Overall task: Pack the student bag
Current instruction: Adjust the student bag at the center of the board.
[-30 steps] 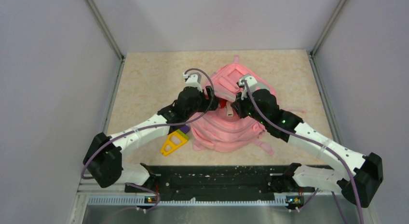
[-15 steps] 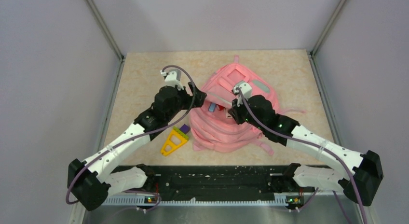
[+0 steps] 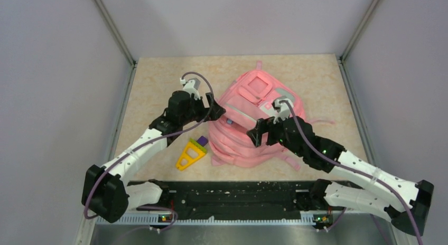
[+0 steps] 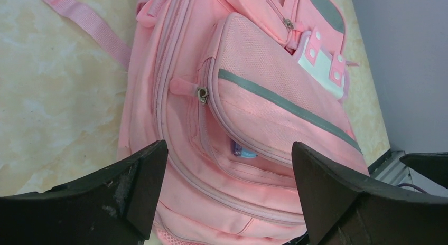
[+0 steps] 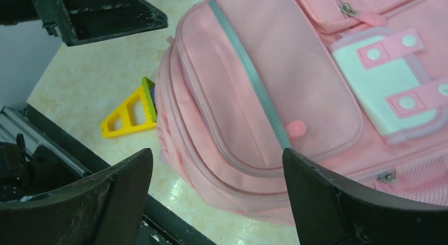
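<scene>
We note a beige marbled surface [image 3: 158,86], boxed in by plain pale lilac walls [image 3: 238,18] with metal corner posts [image 3: 113,31] and a black rail [image 3: 238,195] along the near edge where the arms are bolted. The student bag [image 3: 238,144] lies flat near the middle of the surface, a little right of centre, front side up, with its top loop toward the far wall. We log it as soft pink fabric, biggest thing in view, with stacked front pockets. It has a pale grey strip [image 4: 285,105] across the mesh pocket, a white buckle patch [image 5: 391,92] with pink tabs, and a metal zip pull [image 4: 201,93]. A small blue item [image 4: 243,150] peeks from under the pocket flap; we cannot tell what it is. A pink strap [image 4: 87,26] trails on the surface beside the bag. Just left of the bag sits a yellow triangular toy [image 3: 190,156] with a purple block [image 3: 202,141] at its far end, close to the bag's edge. The left gripper [image 4: 227,150] hangs at the bag's left side, its jaws spread wide, with the pockets showing in the gap. The right gripper [image 5: 217,155] hangs over the bag's near right part, also spread wide and pinching nothing.
</scene>
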